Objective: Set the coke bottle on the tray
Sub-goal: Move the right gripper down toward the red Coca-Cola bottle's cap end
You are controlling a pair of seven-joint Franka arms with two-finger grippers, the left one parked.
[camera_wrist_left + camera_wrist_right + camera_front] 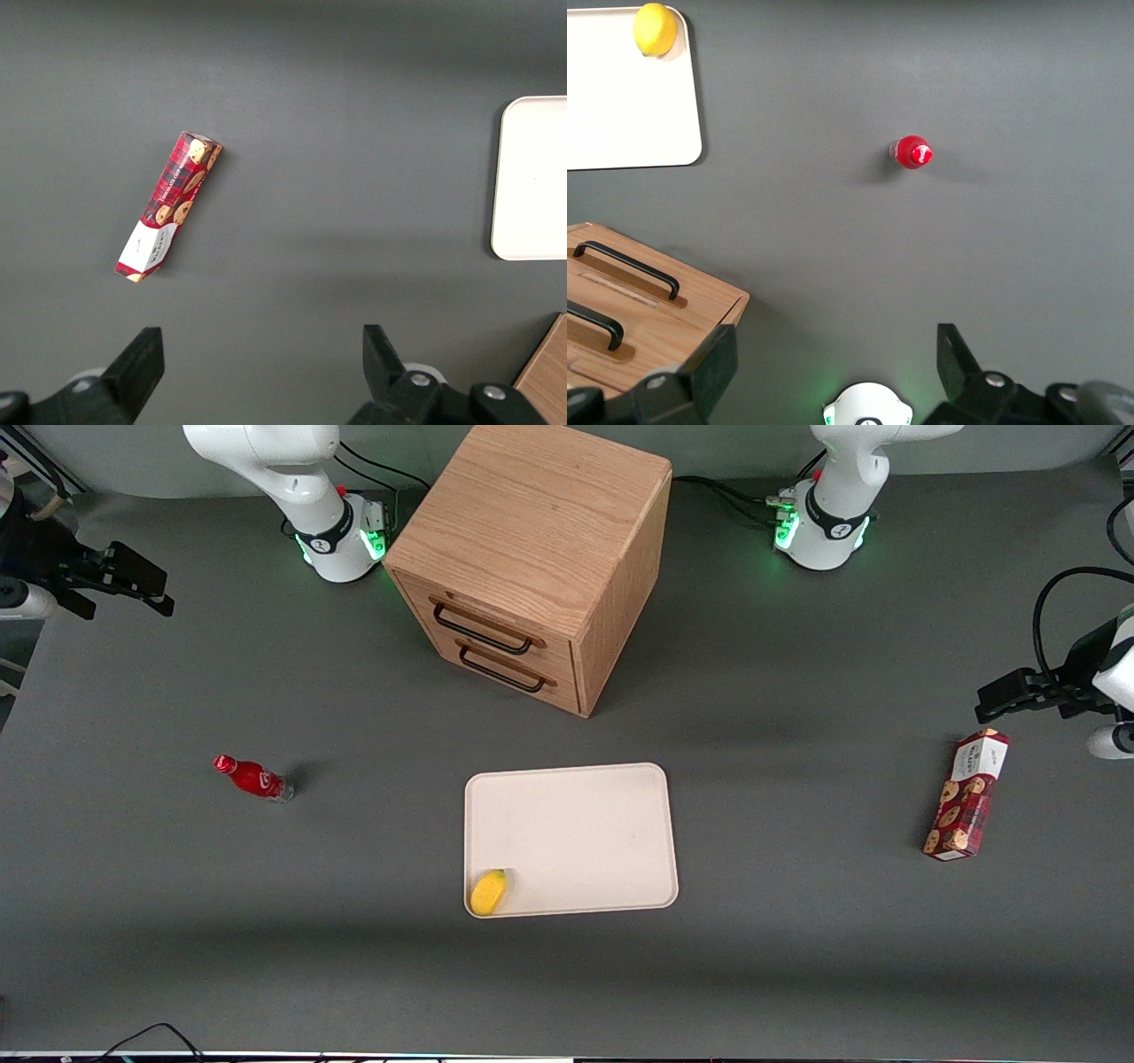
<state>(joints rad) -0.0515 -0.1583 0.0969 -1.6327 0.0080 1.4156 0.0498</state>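
Grey worktop [797, 957] is carrying the coke bottle [252, 778], standing apart from the tray [576, 824]. We are seeing the gripper [133, 584] hovering spread wide, well above the bottle.

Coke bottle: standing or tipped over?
Standing: the coke bottle shows cap-first from above, alone on the table. The open claw is high above it.

Glossy coke bottle [252, 778], matt tray [585, 833], wood-grain cabinet [532, 558], matt black gripper [833, 363].
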